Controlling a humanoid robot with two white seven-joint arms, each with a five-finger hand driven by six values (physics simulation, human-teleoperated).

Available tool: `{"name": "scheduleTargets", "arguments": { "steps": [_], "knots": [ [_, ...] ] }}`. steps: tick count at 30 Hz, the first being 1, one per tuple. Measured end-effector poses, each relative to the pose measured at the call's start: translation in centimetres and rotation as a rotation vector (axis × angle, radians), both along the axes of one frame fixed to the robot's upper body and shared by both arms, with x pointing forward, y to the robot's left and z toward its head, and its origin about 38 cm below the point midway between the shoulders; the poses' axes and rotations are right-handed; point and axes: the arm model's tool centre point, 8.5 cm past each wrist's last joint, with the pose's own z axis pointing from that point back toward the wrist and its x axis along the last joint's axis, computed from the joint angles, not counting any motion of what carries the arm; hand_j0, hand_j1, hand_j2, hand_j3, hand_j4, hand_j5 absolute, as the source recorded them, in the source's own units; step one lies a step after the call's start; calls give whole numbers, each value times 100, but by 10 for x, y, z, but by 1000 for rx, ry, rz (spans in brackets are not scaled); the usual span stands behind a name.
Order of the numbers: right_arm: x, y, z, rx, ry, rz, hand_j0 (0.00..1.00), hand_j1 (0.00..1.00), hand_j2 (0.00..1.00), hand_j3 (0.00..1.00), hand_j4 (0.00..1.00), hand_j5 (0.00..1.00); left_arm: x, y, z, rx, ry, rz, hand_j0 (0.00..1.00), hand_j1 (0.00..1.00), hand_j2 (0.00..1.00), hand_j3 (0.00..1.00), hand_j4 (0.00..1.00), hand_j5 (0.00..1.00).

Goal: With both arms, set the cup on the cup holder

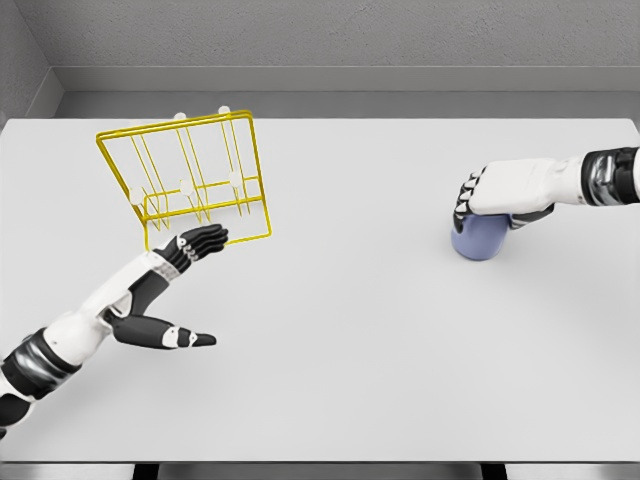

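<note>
The right robot hand [487,192] grips the blue cup [478,238] from above on the white worktop [380,330]. The left robot hand [195,245], fingers spread and empty, reaches just beside the yellow wire holder [190,175].

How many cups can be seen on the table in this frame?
1. The blue cup stands on the right side of the white table, under the right hand. The yellow wire cup holder at the left carries none; nothing seems hidden.
</note>
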Motion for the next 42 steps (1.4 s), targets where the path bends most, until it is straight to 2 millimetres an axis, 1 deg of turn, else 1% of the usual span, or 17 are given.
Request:
{"name": "scheduleTargets", "arguments": {
  "steps": [5, 7, 8, 11, 14, 16, 19, 20, 22, 25, 33, 37, 42],
  "knots": [
    [1, -1, 7, 6, -15, -3, 60, 60, 60, 60, 60, 60, 5, 1, 4, -20, 11, 4, 100, 100, 100, 100, 100, 100],
    [2, -3, 13, 10, -29, -7, 60, 60, 60, 60, 60, 60, 7, 1, 4, -37, 35, 16, 100, 100, 100, 100, 100, 100],
    [1, -4, 16, 11, -37, -5, 58, 58, 58, 58, 58, 58, 8, 1, 3, -42, 48, 22, 100, 100, 100, 100, 100, 100],
    [-6, -2, 28, 14, -62, 17, 58, 58, 58, 58, 58, 58, 10, -2, 0, -51, 80, 31, 100, 100, 100, 100, 100, 100],
    [-16, 4, 34, 14, -76, 54, 58, 58, 58, 58, 58, 58, 20, -4, 7, -45, 73, 36, 100, 100, 100, 100, 100, 100],
    [-24, 11, 39, 13, -86, 88, 58, 58, 58, 58, 58, 58, 24, -5, 8, -33, 79, 37, 100, 100, 100, 100, 100, 100],
    [-34, 23, 43, 16, -97, 137, 58, 58, 58, 58, 58, 58, 35, -11, 16, -26, 78, 20, 100, 100, 100, 100, 100, 100],
    [-37, 28, 44, 18, -100, 158, 58, 58, 58, 58, 58, 58, 35, -14, 15, -31, 95, 15, 100, 100, 100, 100, 100, 100],
    [-45, 38, 47, 24, -106, 196, 58, 58, 58, 58, 58, 58, 30, -18, 5, -39, 144, 6, 100, 100, 100, 100, 100, 100],
    [-53, 50, 51, 35, -117, 239, 58, 58, 58, 58, 58, 58, 23, -25, -4, -52, 189, -10, 100, 100, 100, 100, 100, 100],
    [-58, 81, 53, 81, -120, 318, 58, 58, 58, 58, 58, 58, 15, -30, -16, -83, 271, -22, 100, 100, 100, 100, 100, 100],
    [-58, 92, 52, 98, -119, 342, 58, 58, 58, 58, 58, 58, 13, -32, -19, -89, 288, -24, 100, 100, 100, 100, 100, 100],
    [-60, 111, 50, 122, -112, 383, 58, 58, 58, 58, 58, 58, 14, -32, -20, -96, 295, -20, 100, 100, 100, 100, 100, 100]
  ]
}}
